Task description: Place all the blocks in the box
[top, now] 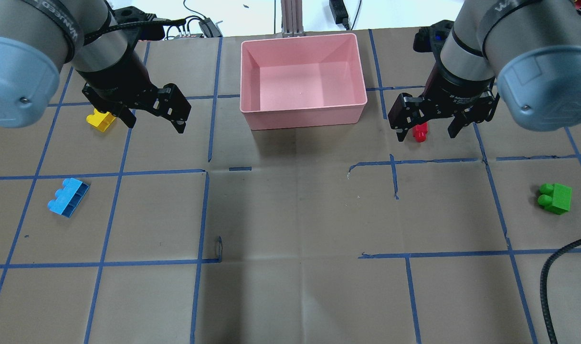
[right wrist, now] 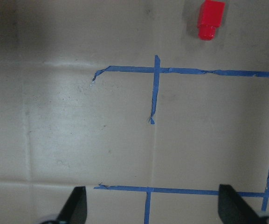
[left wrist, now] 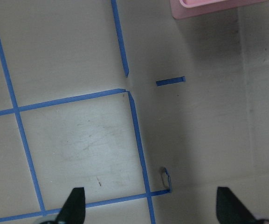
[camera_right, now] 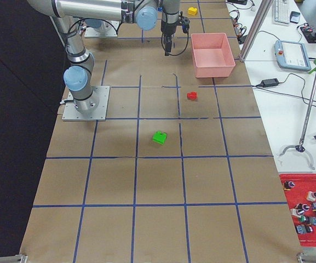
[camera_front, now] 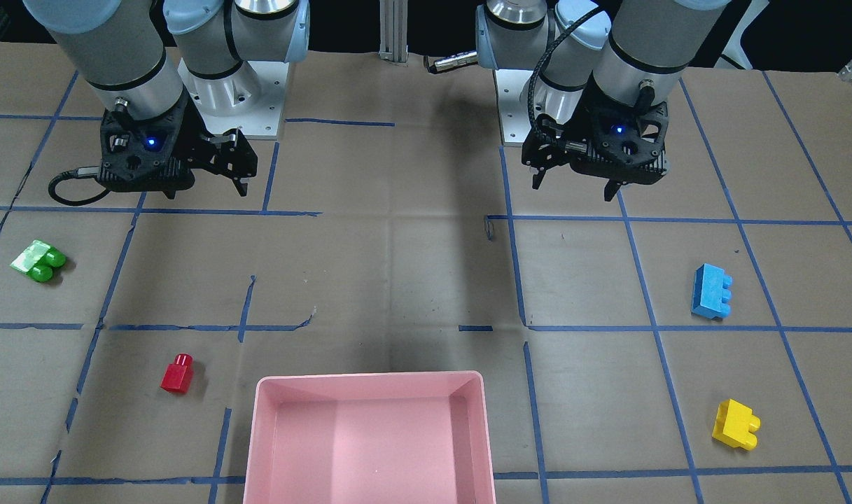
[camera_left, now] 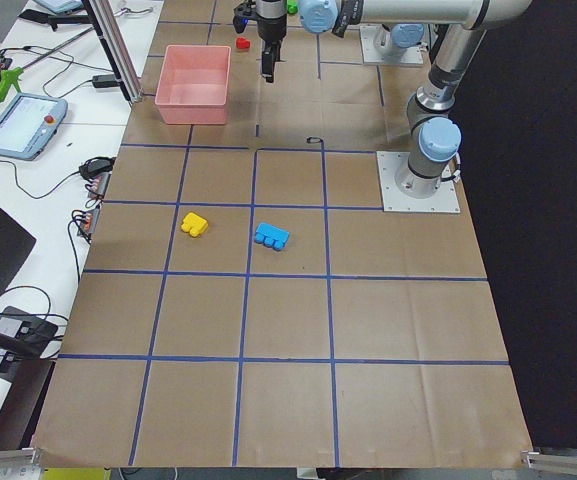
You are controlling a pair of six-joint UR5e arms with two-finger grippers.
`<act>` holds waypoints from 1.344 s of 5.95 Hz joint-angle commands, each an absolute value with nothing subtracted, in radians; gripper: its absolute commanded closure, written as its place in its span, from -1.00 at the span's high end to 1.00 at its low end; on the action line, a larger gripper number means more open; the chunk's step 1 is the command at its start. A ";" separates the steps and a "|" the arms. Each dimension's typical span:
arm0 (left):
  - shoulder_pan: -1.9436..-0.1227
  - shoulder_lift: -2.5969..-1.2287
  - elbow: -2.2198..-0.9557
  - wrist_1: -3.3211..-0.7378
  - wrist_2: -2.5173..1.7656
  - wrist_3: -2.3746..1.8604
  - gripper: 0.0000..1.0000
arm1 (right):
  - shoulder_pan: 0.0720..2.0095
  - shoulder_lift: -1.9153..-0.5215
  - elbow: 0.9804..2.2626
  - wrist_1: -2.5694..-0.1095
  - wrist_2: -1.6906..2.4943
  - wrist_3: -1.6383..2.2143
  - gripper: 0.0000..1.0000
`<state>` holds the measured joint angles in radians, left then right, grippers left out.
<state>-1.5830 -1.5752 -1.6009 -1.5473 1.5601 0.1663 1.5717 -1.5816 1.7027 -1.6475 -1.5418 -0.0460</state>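
Overhead exterior shows four blocks, one of each colour, all lying on the table [top: 290, 215] outside the one pink box [top: 302, 119]. The box sits at the far middle. On the robot's left lie two: the yellow block [top: 100, 119], far and partly hidden behind the left gripper [top: 154, 123], and the blue block [top: 68, 197], nearer. On its right lie the other two: the red block [top: 420, 132], just beside the box's right end, and the green block [top: 555, 198], nearer and further right. The red block appears between the fingers of the right gripper [top: 427, 135]. Both grippers have their jaws spread wide and hold nothing.

Exterior front-facing shows both grippers hanging close to the robot's bases, well apart from every block. The same four blocks sit two to each side of the box. Blue tape lines [camera_front: 573, 327] mark a grid on the table.

Exterior left shows yellow and blue side by side in the near half. The box is far off, with red and green beyond it.

Exterior right shows three blocks: green nearest, red between it and the box, yellow past the box.

Left wrist-mounted shows two fingertips wide apart over bare table, with one corner of the box at the top.

Right wrist-mounted shows two fingertips wide apart. The red block lies well ahead of them, on its side.
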 commanded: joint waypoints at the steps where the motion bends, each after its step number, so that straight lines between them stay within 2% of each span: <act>1: -1.580 -1.583 -1.601 -1.539 1.565 0.172 1.00 | 1.572 -1.580 1.703 -1.646 -1.540 -0.045 0.99; 3: -1.524 -1.591 -1.601 -1.522 1.565 0.185 1.00 | 1.572 -1.580 1.703 -1.647 -1.539 -0.044 0.99; 5: -1.217 -1.598 -1.611 -1.529 1.562 0.564 1.00 | 1.572 -1.578 1.704 -1.647 -1.537 -0.044 0.99; 8: -0.869 -1.608 -1.718 -1.475 1.563 1.161 0.99 | 1.571 -1.574 1.706 -1.658 -1.533 -0.045 0.99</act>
<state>-0.9645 -1.6019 -1.6863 -1.5061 1.5637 0.9809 1.5713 -1.5747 1.7049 -1.6512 -1.5362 -0.0452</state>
